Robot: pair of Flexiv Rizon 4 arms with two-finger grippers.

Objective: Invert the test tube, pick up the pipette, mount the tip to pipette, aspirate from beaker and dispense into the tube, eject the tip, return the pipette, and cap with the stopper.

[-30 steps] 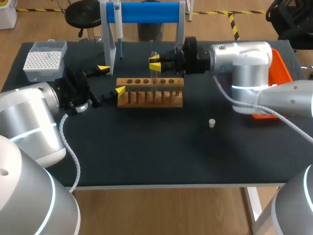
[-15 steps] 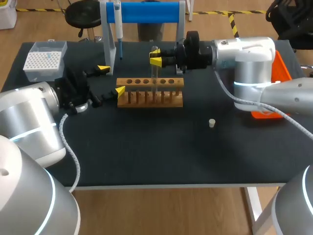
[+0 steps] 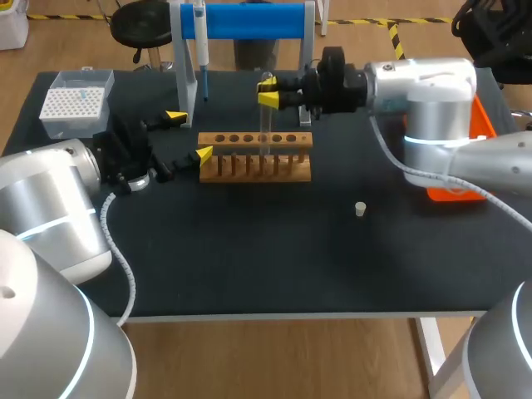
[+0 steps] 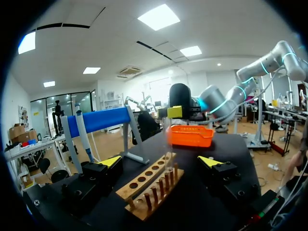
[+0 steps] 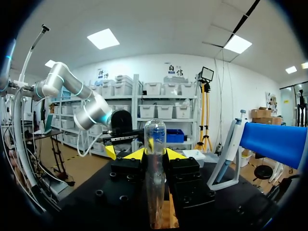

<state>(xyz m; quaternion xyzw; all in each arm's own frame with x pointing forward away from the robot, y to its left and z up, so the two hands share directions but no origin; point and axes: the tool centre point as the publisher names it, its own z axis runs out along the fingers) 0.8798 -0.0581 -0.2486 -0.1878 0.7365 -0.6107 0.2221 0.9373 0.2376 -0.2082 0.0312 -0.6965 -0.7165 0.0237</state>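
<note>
Your right gripper [image 3: 267,90] clamps the test tube [image 3: 265,125] upright, rounded end up, over the wooden rack [image 3: 249,170], seemingly ready for inverting; your left gripper [image 3: 188,135] hangs open-fingered beside the rack's end.

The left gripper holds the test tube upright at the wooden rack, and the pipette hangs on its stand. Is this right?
No: the right gripper holds the test tube, as the right wrist view shows. It is upright at the wooden rack; the pipette hangs on its stand.
</note>
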